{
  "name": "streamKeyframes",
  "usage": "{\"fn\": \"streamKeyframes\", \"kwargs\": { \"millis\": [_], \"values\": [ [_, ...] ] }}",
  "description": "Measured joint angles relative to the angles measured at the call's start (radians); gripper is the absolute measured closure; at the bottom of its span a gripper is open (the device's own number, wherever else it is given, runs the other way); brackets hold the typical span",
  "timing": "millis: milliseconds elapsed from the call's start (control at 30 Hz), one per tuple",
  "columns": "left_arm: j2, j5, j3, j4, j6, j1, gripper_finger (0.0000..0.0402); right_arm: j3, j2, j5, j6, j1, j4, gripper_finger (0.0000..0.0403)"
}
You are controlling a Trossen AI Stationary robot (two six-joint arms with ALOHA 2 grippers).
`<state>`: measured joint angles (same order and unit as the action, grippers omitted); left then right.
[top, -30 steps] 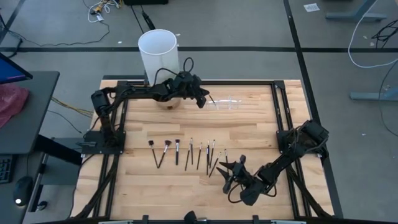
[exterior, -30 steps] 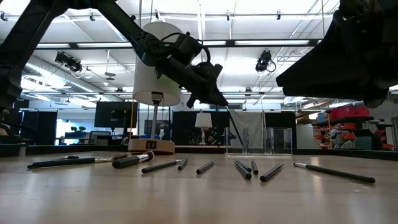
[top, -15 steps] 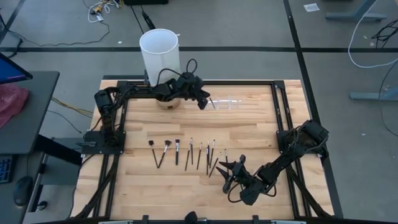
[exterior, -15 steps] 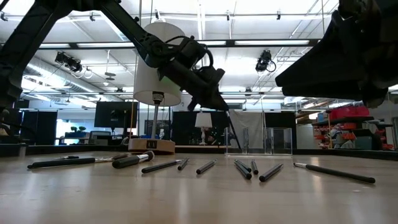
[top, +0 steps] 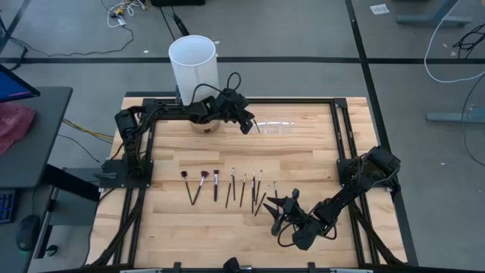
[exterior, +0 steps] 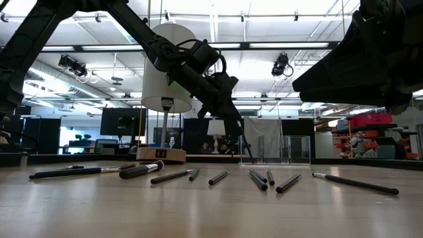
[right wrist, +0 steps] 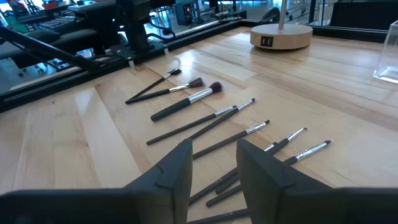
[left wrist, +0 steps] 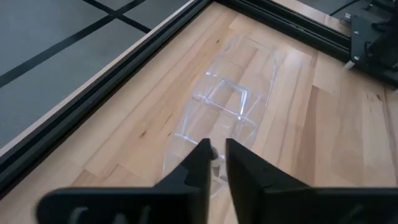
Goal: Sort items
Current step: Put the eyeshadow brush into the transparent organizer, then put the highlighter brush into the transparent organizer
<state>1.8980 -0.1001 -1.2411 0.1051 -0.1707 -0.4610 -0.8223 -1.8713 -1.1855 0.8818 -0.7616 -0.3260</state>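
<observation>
- The left gripper [top: 248, 121] has eased its fingers apart from a shut pinch; a narrow gap now shows between them, above the small clear holder [top: 276, 125].
- A thin brush [exterior: 244, 140] hangs below it; it looks to be mid-release into the holder, though I cannot tell if it is free.
- The remaining brushes [top: 227, 186] lie in a row at 6 o'clock from that gripper, well apart.
- The right gripper [top: 282, 206] waits open and empty, with the row at its 10 o'clock.

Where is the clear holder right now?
High view: the clear holder sits at the table's far edge, centre-right, just right of the left tool, with the brushes nearer.
</observation>
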Motion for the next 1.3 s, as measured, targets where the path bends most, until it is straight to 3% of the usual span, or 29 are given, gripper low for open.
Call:
{"fn": "streamKeyframes", "kwargs": {
  "millis": [233, 400, 900, 1300],
  "values": [
    [-0.007, -0.001, 0.000, -0.005, 0.001, 0.000, 0.0259, 0.000, 0.000, 0.000, 0.000, 0.000, 0.000, 0.0278],
    [-0.046, 0.003, 0.000, -0.014, 0.039, 0.012, 0.0225, 0.000, 0.000, 0.000, 0.000, 0.000, -0.002, 0.0278],
    [-0.135, 0.060, 0.000, -0.057, 0.131, 0.148, 0.0225, 0.000, 0.000, 0.000, -0.008, 0.000, -0.002, 0.0278],
    [-0.284, 0.256, 0.000, -0.197, 0.282, 0.482, 0.0225, -0.001, 0.000, 0.005, 0.002, 0.002, 0.006, 0.0278]
  ]
}}
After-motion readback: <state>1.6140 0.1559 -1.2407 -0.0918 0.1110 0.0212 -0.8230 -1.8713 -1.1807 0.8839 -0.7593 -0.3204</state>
